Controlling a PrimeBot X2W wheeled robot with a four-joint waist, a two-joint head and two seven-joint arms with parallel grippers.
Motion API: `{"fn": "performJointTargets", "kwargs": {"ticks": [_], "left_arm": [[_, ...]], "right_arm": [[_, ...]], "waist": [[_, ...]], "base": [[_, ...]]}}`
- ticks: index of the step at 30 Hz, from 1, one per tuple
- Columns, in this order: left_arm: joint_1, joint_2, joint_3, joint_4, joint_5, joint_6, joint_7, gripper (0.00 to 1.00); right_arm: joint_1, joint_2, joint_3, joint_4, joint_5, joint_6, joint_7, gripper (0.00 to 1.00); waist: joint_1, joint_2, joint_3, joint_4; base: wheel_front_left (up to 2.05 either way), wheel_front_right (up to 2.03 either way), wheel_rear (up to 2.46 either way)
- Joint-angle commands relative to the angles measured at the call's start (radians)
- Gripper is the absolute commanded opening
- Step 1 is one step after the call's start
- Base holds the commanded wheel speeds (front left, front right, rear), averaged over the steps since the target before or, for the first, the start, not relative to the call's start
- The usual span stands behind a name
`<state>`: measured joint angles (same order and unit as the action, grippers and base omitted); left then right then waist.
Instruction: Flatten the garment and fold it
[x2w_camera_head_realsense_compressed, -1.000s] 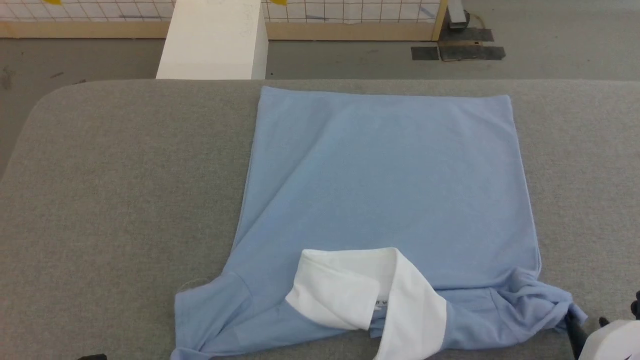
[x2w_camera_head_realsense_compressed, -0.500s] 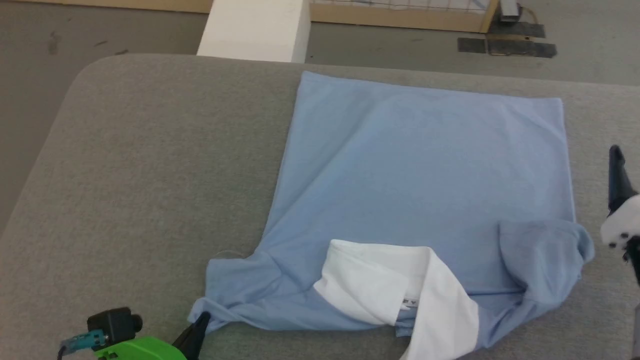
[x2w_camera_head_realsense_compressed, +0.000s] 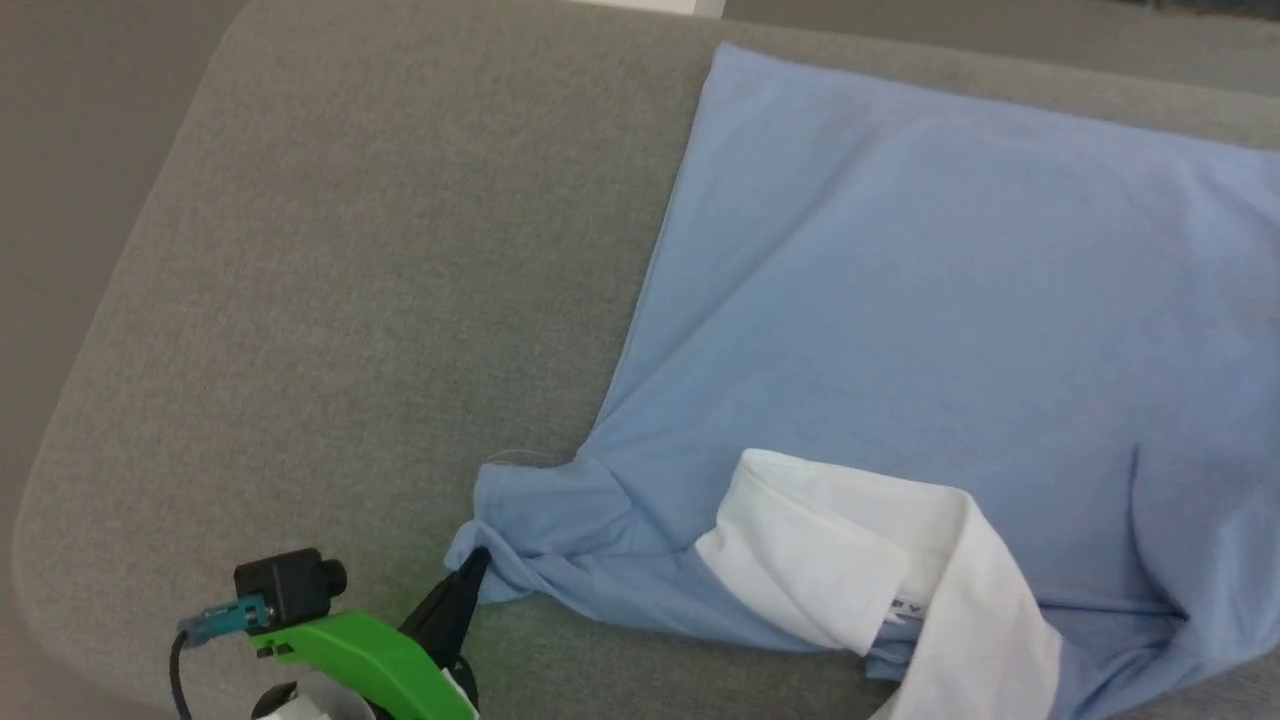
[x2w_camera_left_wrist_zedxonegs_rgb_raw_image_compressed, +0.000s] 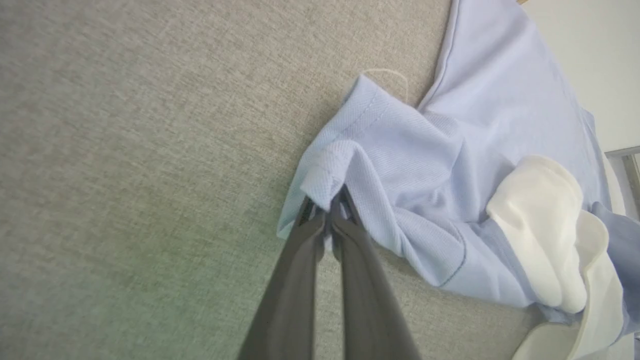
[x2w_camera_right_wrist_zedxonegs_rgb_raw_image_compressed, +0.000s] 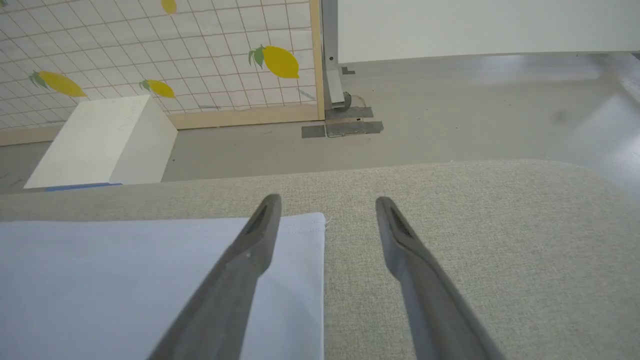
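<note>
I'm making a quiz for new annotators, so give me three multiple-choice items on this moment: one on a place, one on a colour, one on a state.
1. Where does the left gripper grip the polo shirt?
A the sleeve edge
B a chest pocket
C the bottom hem

2. What colour is the shirt's collar?
A navy
B grey
C white

3. How do the right gripper jaws stand?
A shut on cloth
B open, holding nothing
C shut on nothing

Answers:
1 A, since the left wrist view shows the jaws shut on bunched sleeve fabric.
2 C, since the collar lies white against the light blue.
3 B, since the right wrist view shows the jaws spread with nothing between them.
</note>
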<state>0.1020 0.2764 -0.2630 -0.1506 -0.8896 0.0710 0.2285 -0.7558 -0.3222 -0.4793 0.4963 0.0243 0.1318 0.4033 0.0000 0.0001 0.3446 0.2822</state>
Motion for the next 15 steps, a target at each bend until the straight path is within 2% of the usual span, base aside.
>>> {"fn": "performJointTargets", "kwargs": {"ticks": [1, 6, 14, 15], "left_arm": [[-0.025, -0.010, -0.003, 0.005, 0.012, -0.008, -0.011, 0.00], [-0.050, -0.026, -0.016, 0.018, 0.015, -0.025, -0.027, 0.00], [-0.068, -0.037, -0.023, 0.043, 0.013, -0.041, -0.045, 0.00], [-0.070, -0.038, -0.023, 0.047, 0.012, -0.043, -0.047, 0.00]], "right_arm": [[-0.039, -0.009, -0.018, 0.013, -0.027, -0.001, 0.035, 1.00], [-0.122, -0.009, -0.094, 0.022, -0.102, -0.001, 0.196, 1.00], [-0.156, 0.041, -0.176, -0.102, -0.206, -0.001, 0.442, 1.00], [-0.154, 0.045, -0.183, -0.120, -0.213, -0.001, 0.465, 0.93]], "waist": [[0.0000, -0.0001, 0.112, 0.086], [0.0000, -0.0001, 0.176, 0.117], [0.0000, -0.0001, 0.219, 0.128], [0.0000, -0.0001, 0.221, 0.127]], "base": [[0.00, 0.00, 0.00], [0.00, 0.00, 0.00], [0.00, 0.00, 0.00], [0.00, 0.00, 0.00]]}}
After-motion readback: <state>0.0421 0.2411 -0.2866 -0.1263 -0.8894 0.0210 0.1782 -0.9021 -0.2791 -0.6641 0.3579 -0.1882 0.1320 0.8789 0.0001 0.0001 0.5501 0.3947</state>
